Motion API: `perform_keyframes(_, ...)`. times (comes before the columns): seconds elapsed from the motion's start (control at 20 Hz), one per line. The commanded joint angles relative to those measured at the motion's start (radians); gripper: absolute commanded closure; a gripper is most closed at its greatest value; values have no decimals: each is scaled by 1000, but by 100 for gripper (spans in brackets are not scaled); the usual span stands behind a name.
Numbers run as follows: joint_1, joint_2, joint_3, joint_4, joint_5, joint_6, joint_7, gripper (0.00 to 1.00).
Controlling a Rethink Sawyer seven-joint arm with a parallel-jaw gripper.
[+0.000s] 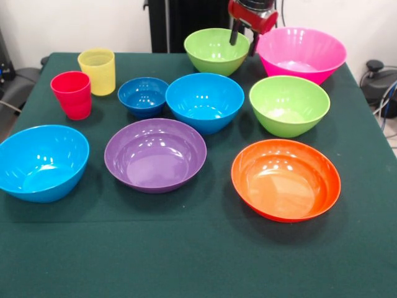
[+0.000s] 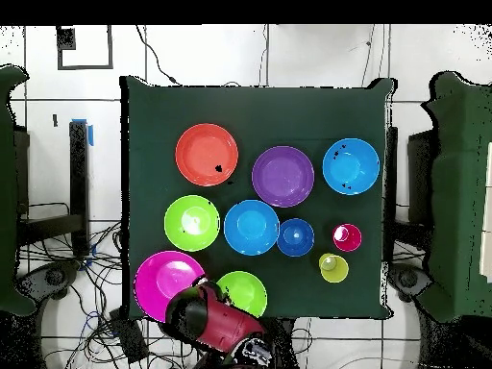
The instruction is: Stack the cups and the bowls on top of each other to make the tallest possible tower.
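My gripper (image 1: 244, 40) hangs open at the back of the table, its fingers either side of the right rim of a lime green bowl (image 1: 214, 51), close to the big pink bowl (image 1: 302, 54). Nothing is held. The red cup (image 1: 71, 94) and the yellow cup (image 1: 97, 71) stand upright side by side at the left. All bowls sit singly, none stacked: small dark blue (image 1: 143, 96), light blue (image 1: 205, 101), a second light blue (image 1: 42, 162), purple (image 1: 155, 155), orange (image 1: 285, 180), a second lime green (image 1: 289, 105). From overhead the red arm (image 2: 216, 325) covers part of the pink bowl (image 2: 159, 283).
A dark green cloth covers the table (image 1: 186, 261). A bare strip of cloth runs along its front edge. Cables (image 2: 58, 259) lie on the floor beside the table in the overhead view.
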Motion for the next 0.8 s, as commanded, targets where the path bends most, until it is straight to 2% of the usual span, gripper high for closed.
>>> perform_keyframes(0.05, 64, 41, 8, -74, 91, 127, 199, 0)
perform_keyframes(0.4, 113, 36, -36, -86, 134, 177, 215, 0)
perform_keyframes(0.8, 58, 81, 15, -98, 149, 120, 215, 0)
